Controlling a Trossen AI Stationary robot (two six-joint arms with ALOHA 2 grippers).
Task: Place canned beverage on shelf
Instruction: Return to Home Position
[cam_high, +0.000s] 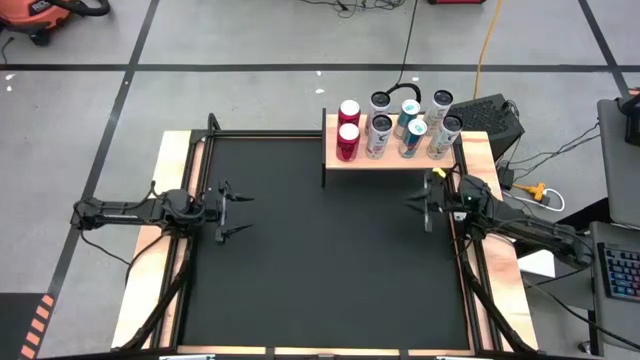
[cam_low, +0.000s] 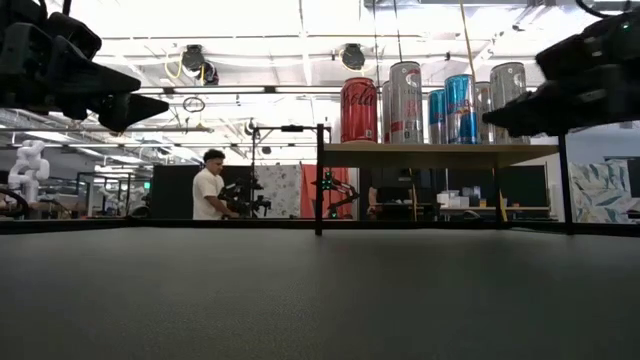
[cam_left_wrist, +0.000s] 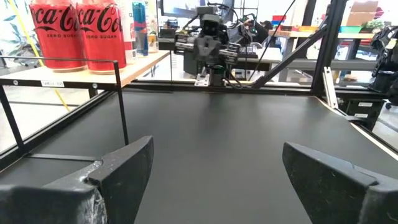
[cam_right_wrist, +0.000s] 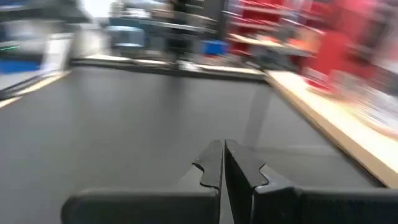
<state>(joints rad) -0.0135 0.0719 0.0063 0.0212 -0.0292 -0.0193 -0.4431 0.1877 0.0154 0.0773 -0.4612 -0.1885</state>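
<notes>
Each matte black arm (cam_high: 130, 211) carries a pincer (cam_high: 243, 213) with wedge-shaped fingers (cam_left_wrist: 118, 171).

Grey floor (cam_high: 250, 35), dark tape lines (cam_high: 250, 67). Orange vacuum (cam_high: 40, 15) at 10 o'clock, keyboard (cam_high: 622, 272) at 4 o'clock. Person (cam_low: 209, 186) in white shirt beyond, bright ceiling lights (cam_low: 300, 30).

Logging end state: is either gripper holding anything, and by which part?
Nothing held. Left gripper is open and empty; right gripper is shut on nothing. All cans stand on the shelf.
</notes>
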